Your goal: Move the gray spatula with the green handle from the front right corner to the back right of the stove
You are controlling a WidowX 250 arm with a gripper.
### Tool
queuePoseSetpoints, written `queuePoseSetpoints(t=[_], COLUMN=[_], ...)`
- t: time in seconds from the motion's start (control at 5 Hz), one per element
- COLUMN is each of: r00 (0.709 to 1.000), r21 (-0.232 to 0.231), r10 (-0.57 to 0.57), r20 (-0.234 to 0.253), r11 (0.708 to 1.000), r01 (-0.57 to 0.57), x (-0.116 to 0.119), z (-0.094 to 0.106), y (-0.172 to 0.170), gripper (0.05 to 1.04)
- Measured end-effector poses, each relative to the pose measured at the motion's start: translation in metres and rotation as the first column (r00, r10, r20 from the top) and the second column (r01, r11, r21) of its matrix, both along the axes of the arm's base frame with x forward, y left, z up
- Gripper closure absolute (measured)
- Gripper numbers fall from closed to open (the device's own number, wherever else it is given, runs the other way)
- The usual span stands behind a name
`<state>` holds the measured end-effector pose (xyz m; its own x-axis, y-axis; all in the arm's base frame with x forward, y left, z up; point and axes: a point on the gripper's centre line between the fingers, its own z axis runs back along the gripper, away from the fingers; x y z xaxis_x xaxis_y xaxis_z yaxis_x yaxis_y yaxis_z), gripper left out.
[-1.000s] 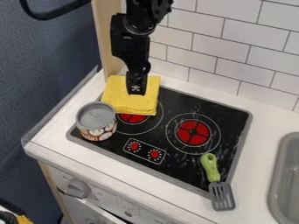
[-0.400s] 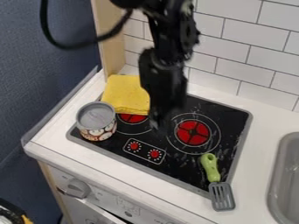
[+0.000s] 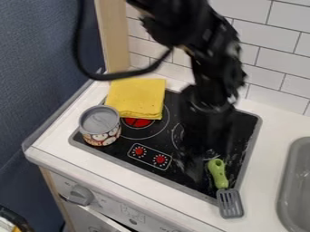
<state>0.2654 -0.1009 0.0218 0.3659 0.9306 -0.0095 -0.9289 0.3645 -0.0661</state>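
Over the stove, your pincer hangs, its opening and hold impossible to tell, so near the spatula lying across the stove's front-right edge that slight sideways misalignment could knock its handle askew.

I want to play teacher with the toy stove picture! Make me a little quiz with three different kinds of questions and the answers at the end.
1. True or false: The can stands upright.
2. Pick one: What colour is the cloth near the can?
A) Red
B) Yellow
C) Blue
3. Name it: Which kitchen tool lies closest to the gripper?

Key: 1. True. 2. B. 3. The spatula with the green handle.
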Motion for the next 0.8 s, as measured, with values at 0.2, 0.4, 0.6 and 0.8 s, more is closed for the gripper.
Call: queuePoseSetpoints(t=[0.2,0.4,0.6,0.8], r00=[0.996,0.99,0.987,0.983], r21=[0.035,0.05,0.048,0.04], r10=[-0.092,-0.139,-0.162,-0.182], r20=[-0.007,0.0,0.018,0.02], r11=[0.995,0.989,0.986,0.983], r01=[0.092,0.139,0.161,0.181], x=[-0.001,0.006,0.012,0.017], z=[-0.016,-0.026,-0.038,-0.043], y=[-0.01,-0.014,-0.017,-0.021], gripper=[0.085,0.085,0.085,0.133])
